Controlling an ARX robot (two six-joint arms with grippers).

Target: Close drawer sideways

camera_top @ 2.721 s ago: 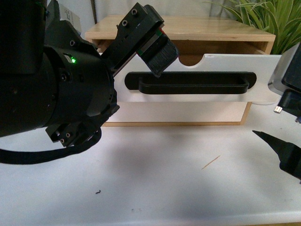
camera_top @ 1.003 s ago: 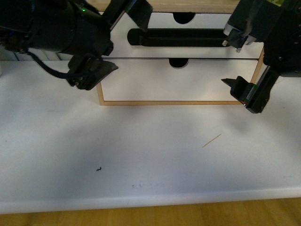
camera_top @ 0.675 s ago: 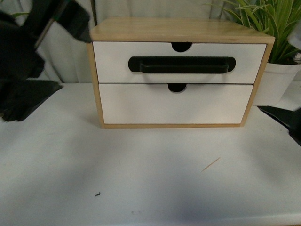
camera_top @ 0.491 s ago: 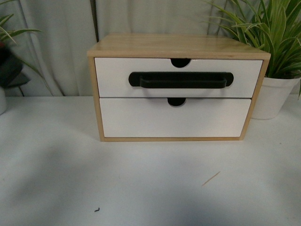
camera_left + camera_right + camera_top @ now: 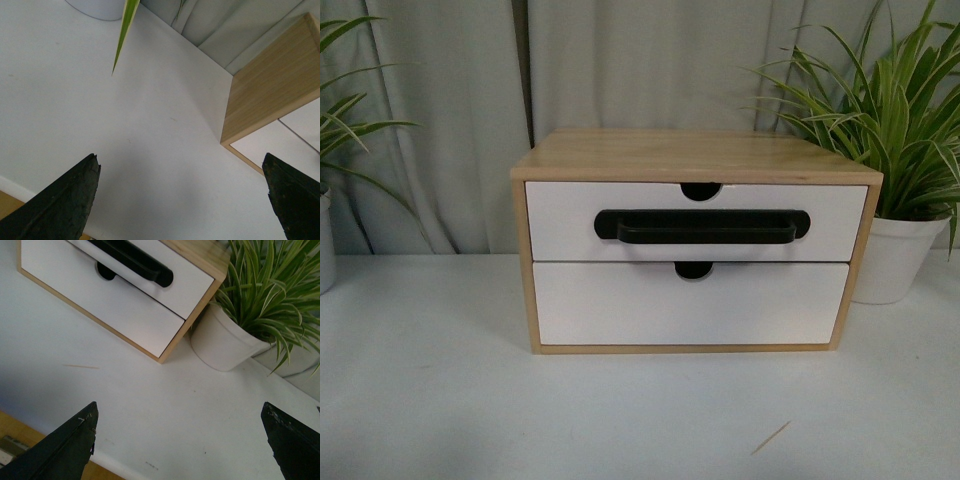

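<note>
The drawer (image 5: 560, 212) with the black bar handle (image 5: 702, 226) and a notch in its top edge sits pushed in, flush with the wooden cabinet (image 5: 695, 155) at the middle of the front view. It also shows in the right wrist view, the drawer (image 5: 187, 282) above a plain white front. Neither arm appears in the front view. My left gripper (image 5: 180, 192) hangs open over bare white table beside the cabinet's wooden side (image 5: 270, 85). My right gripper (image 5: 177, 440) is open over the table, well clear of the cabinet, nothing between its fingers.
A plain white drawer front (image 5: 685, 305) lies below the handled one. A potted plant in a white pot (image 5: 895, 255) stands right of the cabinet, another pot (image 5: 325, 250) at the far left. A thin wooden sliver (image 5: 770, 438) lies on the white table (image 5: 430, 400).
Both arms have pulled back out of the front view, away from the cabinet. The drawer, earlier pulled out with the left gripper at its handle, now sits flush in the cabinet.
</note>
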